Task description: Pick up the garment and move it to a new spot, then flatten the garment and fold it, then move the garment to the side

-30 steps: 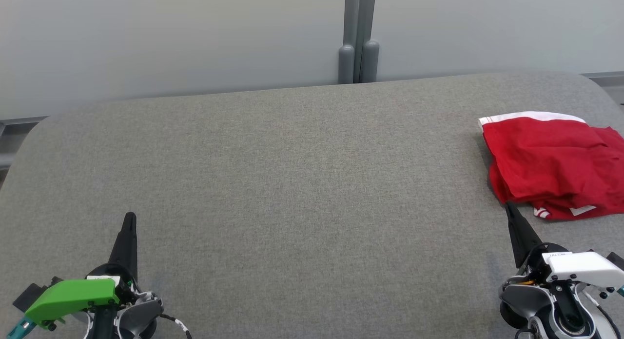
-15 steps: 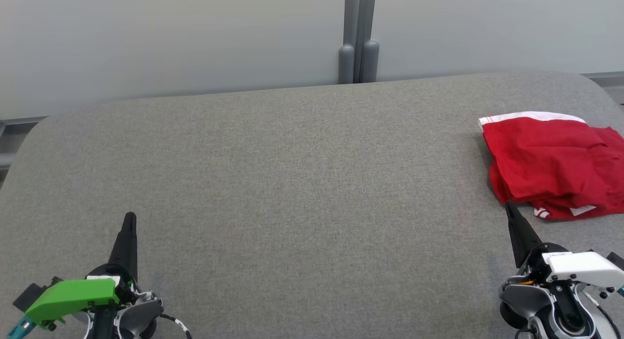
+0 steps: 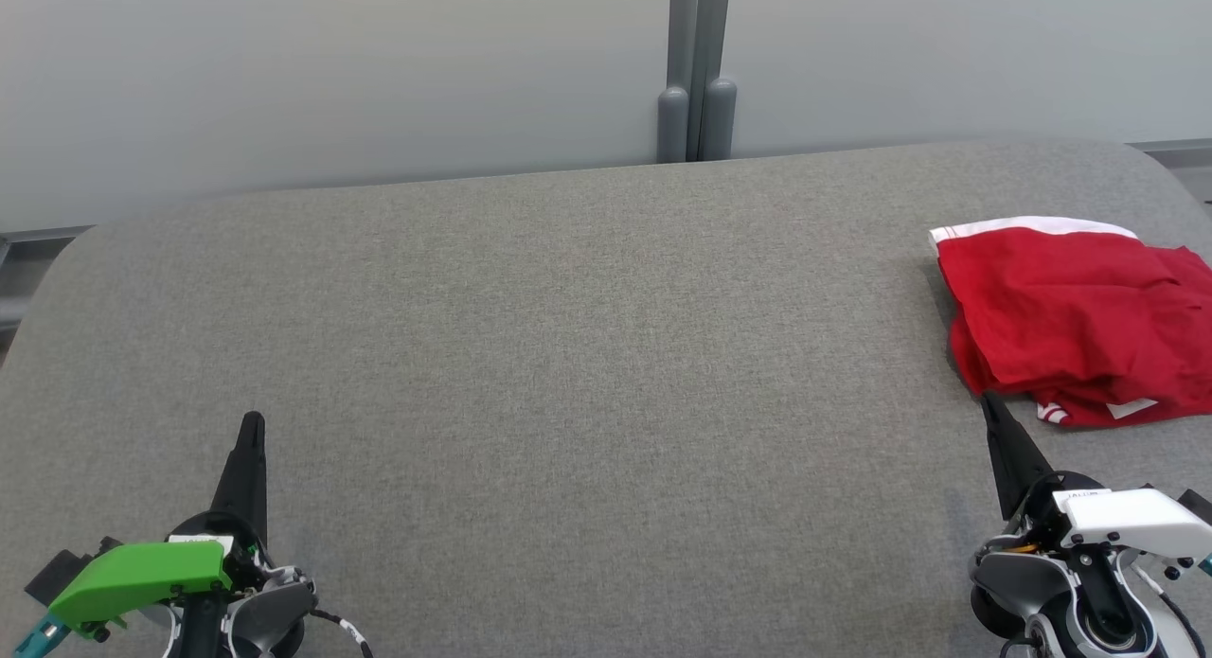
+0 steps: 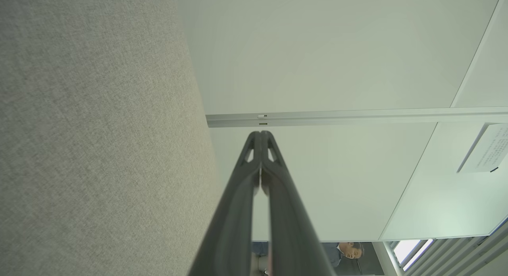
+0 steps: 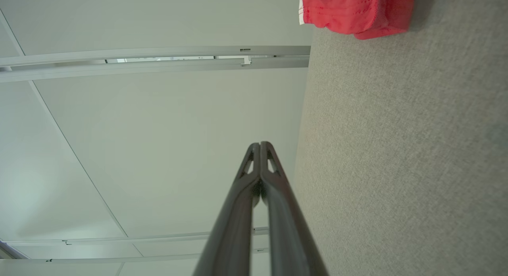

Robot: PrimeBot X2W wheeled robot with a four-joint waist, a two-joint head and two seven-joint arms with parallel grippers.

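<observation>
At the near left, the left gripper [image 3: 252, 423] rests low over the table [image 3: 587, 355] with its two long dark fingers pressed together on nothing. The table is a broad pad of grey woven cloth with rounded corners, matte and slightly nubbly. At the near right, the right gripper [image 3: 989, 402] is clenched and empty too, its tip just short of the garment [image 3: 1070, 317]. This is soft red fabric with a white band, lying in loose rumpled layers at the right edge, about midway back. To lift it well, I'd say that gripper should open first, reach forward, and pinch the near hem through every layer so nothing trails.
</observation>
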